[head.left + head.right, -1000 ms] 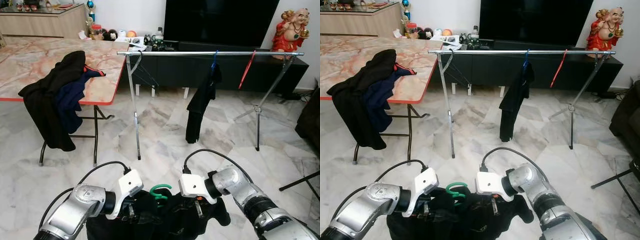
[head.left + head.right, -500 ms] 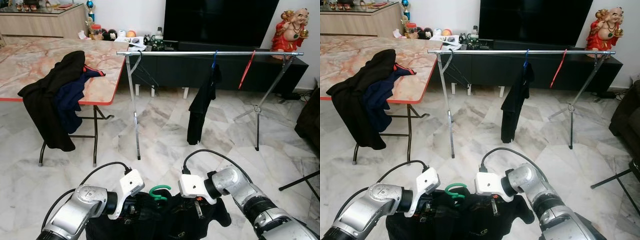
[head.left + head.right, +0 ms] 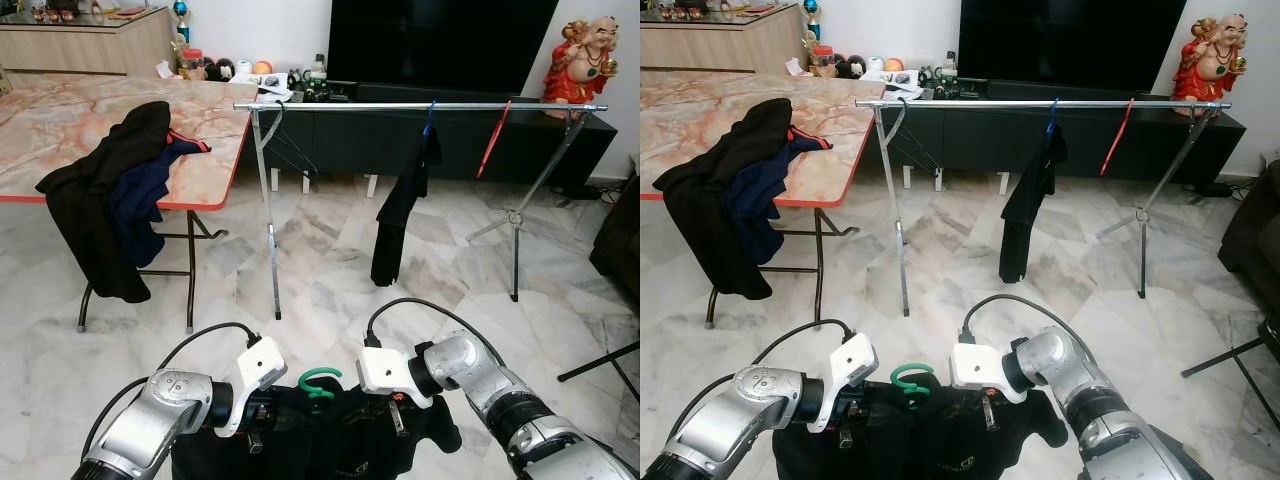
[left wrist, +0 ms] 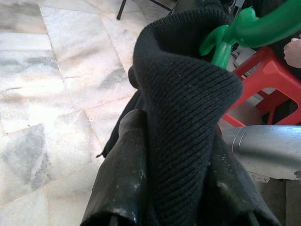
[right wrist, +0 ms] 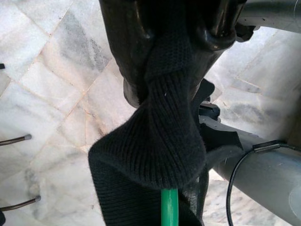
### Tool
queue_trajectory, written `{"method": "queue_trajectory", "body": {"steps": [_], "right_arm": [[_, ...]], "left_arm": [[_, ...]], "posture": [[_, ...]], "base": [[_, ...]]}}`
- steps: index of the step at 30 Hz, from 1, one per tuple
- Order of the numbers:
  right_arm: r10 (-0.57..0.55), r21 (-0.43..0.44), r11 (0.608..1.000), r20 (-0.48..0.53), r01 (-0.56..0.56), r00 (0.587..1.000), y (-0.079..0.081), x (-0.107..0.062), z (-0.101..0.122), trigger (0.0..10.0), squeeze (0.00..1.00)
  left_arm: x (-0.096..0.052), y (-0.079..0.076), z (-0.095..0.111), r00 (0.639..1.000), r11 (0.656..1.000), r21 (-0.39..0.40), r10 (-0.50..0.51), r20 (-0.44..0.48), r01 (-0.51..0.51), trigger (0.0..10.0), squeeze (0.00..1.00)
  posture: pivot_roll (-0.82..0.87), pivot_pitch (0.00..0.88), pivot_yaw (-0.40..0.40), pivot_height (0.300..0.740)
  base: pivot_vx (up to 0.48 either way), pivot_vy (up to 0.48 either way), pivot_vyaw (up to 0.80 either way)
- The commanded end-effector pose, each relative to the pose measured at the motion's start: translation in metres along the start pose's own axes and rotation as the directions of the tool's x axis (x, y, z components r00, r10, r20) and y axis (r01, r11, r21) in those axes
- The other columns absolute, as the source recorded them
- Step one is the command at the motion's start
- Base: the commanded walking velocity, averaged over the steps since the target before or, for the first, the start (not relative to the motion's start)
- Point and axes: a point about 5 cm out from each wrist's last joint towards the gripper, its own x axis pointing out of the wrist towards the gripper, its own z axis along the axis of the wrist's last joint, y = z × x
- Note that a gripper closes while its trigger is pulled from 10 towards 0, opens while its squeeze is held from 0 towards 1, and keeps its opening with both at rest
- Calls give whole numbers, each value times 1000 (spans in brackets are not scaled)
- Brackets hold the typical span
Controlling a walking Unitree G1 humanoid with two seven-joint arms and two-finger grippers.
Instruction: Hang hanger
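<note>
green hanger (image 3: pixel 318 382): plastic, hook curling up between my two wrists, low in front of me over the marble floor (image 3: pixel 330 290). a black knit garment (image 3: pixel 330 445) is draped on it, ribbed weave, bunched thick at the shoulders and hanging below my arms.

my left gripper (image 4: pixel 183 188): fingers clamped on a fold of the black knit, one on each side of it. the green hook shows just past the fold in the wrist view.

my right gripper (image 5: pixel 181 42): fingers pinched on the other shoulder of the same garment. a straight green bar of the hanger comes out from under the knit there.

hanger and garment are held between both grippers, well short of the metal rack (image 3: pixel 420 106) ahead. the rack's rail carries a dark garment on a blue hanger (image 3: pixel 402 205), a red hanger (image 3: pixel 493 140) and a thin wire hanger (image 3: pixel 285 140) near the left end.

folding table (image 3: pixel 215 165) to my left, dark clothes (image 3: pixel 105 195) slumped over its edge.

faint pale mark low on the knit, too small to read.
</note>
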Motion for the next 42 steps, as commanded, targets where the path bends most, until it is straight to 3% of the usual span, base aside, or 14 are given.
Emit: {"method": "queue_trajectory", "body": {"steps": [1, 24, 25, 26, 27, 28, 29, 30, 31, 42], "right_arm": [[-38, -12, 999, 31, 39, 999, -8, -8, 7, 0, 0], [-64, 15, 998, 28, 64, 998, -8, -10, 3, 0, 0], [-67, 14, 998, 28, 67, 997, -8, -9, 4, 3020, 0], [-78, 15, 997, 24, 78, 997, -9, -9, 4, 4706, 0], [-78, 15, 997, 24, 78, 997, -9, -9, 4, 4706, 0], [-72, 29, 997, 25, 71, 997, -8, -9, 3, 10000, 0], [-66, 35, 997, 27, 65, 997, -8, -9, 3, 10000, 90], [-59, 40, 998, 29, 58, 998, -8, -10, 3, 10000, 890], [-51, 40, 998, 28, 49, 998, -8, -10, 2, 10000, 1000], [24, 28, 999, -4, -24, 1000, -3, -18, -2, 10000, 1000]], "left_arm": [[-1, 4, 6, 1000, 1000, 13, 7, 7, -7, 0, 0], [-2, 8, 5, 1000, 1000, 15, 16, 10, -16, 0, 0], [-2, 8, 5, 1000, 1000, 15, 17, 10, -17, 0, 0], [-1, 8, 5, 1000, 1000, 18, 17, 10, -17, 0, 0], [-1, 8, 5, 1000, 1000, 18, 17, 10, -17, 0, 0], [-1, 8, 5, 1000, 1000, 20, 18, 10, -18, 0, 0], [-1, 8, 5, 1000, 1000, 21, 18, 10, -18, 0, 0], [-1, 8, 5, 1000, 1000, 22, 18, 10, -18, 0, 0], [0, 8, 5, 1000, 1000, 21, 21, 12, -21, 0, 0], [1, 17, 1, 993, 992, 52, 115, -2, -115, 0, 0]], "posture": [[197, 18, -82, 740], [181, 3, -62, 740], [181, 3, -62, 740], [182, 0, -64, 740], [182, 0, -64, 740], [184, 0, -66, 740], [185, 0, -66, 740], [184, 0, -68, 740], [183, 0, -69, 740], [171, 0, -75, 740]], "base": [[0, 0, 0], [0, 0, 0], [0, 0, 0], [0, 0, 0], [0, 0, 0], [0, 0, 0], [0, 0, 0], [0, 0, 0], [0, 0, 0], [0, 0, 0]]}}
